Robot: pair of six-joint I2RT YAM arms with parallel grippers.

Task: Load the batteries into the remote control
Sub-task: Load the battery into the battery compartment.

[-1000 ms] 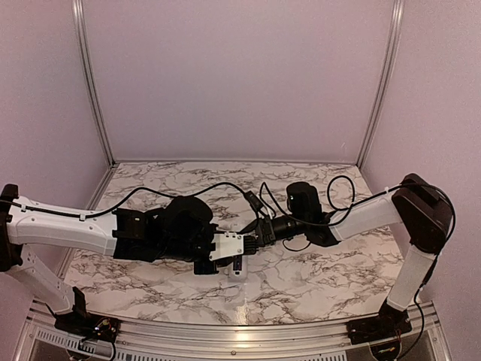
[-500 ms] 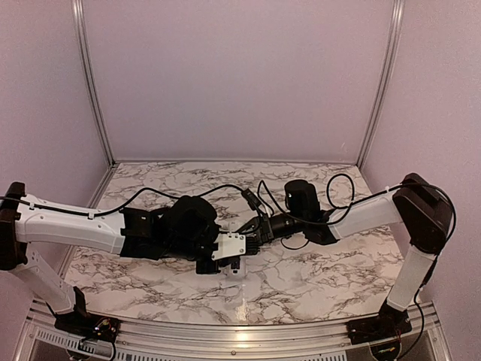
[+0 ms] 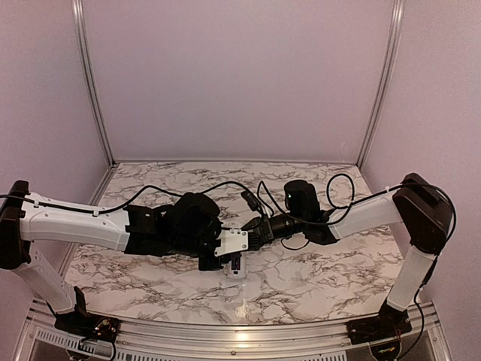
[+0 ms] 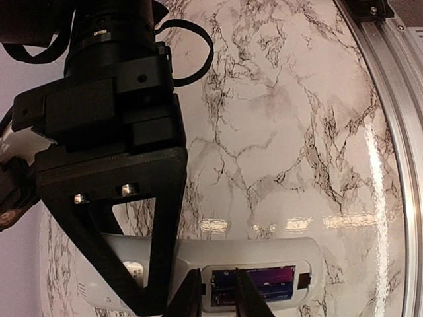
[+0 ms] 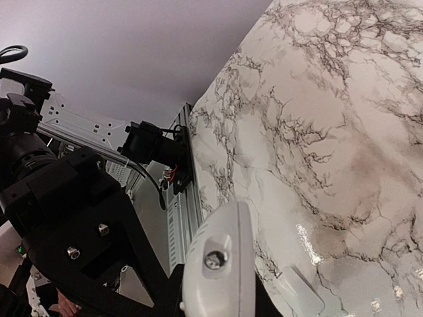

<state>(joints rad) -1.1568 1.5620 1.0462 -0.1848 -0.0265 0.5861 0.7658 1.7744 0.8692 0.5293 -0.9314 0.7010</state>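
Above glossy veined marble (image 4: 284,125) the right gripper holds the rounded white remote control (image 4: 254,254).

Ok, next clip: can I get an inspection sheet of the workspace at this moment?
Surface: marble-patterned table, glossy.
Job's things: remote control is held above the table, battery bay open; batteries sit in the bay.
Clutter: nothing seen.
Grippers: left gripper has its tips straddling the batteries' end with a narrow gap, grip unclear; right gripper holds the remote's other end.
Cables: black cables loop above both wrists.
Surroundings: plain walls, metal corner posts.
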